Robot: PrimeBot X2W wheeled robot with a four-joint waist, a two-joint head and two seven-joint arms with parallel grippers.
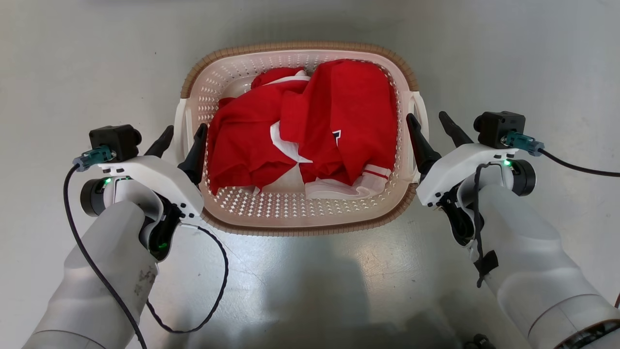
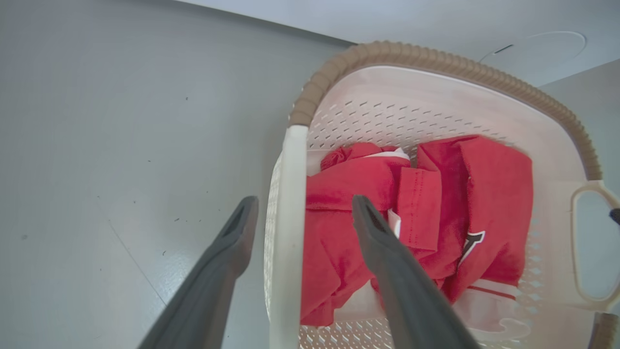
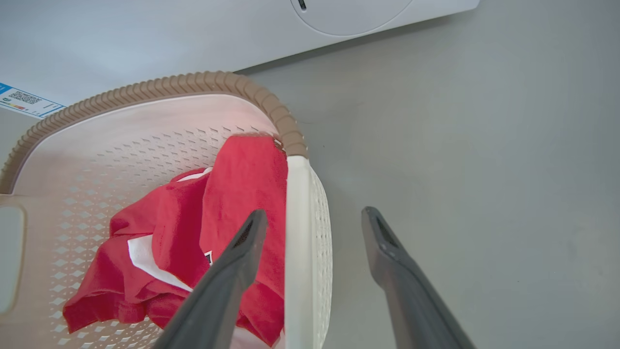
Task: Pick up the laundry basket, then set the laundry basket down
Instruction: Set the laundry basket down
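The laundry basket (image 1: 300, 47) rests on the grey floor right in front of me, cream-white and perforated with a brown rim, holding red and white clothes (image 1: 339, 111). My left gripper (image 1: 185, 128) is open, one finger outside and one inside the basket's left white handle (image 1: 180, 121). The left wrist view shows that handle (image 2: 290, 218) between the spread fingers of the left gripper (image 2: 305, 201), touching neither. My right gripper (image 1: 427, 116) is open in the same way across the right handle (image 1: 419, 104). In the right wrist view the right gripper (image 3: 315, 212) straddles the handle (image 3: 296, 218) with gaps either side.
A white washer (image 3: 348, 14) stands just beyond the basket's far rim, with a small label (image 3: 24, 99) on its front. Bare grey floor (image 1: 72, 72) surrounds the basket. A black cable (image 1: 213, 291) loops from my left wrist over the floor.
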